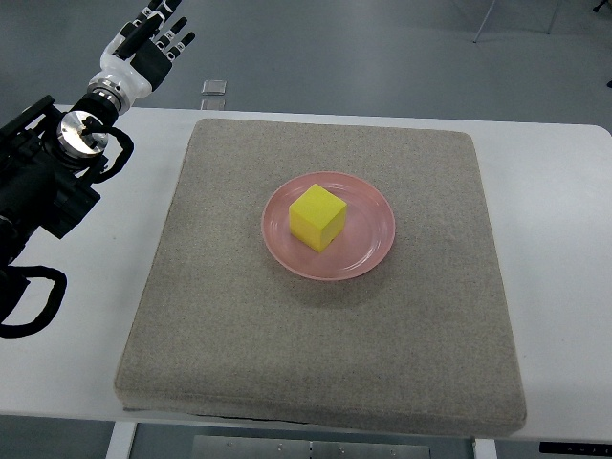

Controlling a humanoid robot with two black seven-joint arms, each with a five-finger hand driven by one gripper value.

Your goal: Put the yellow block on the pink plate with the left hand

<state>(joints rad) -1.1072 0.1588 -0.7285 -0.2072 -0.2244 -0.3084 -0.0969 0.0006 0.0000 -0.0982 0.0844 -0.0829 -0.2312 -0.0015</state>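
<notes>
With block (317, 216) sitting on plate (328, 226), placement looks done; left robot hand (153, 40) open, empty, parked far off.

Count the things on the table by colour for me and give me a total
Yellow: 1, the yellow block
Pink: 1, the pink plate under it
Grey: 1, the mat beneath both
Total: 3

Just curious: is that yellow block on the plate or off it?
On it: the yellow block sits flat inside the pink plate, rim visible all round.
</notes>
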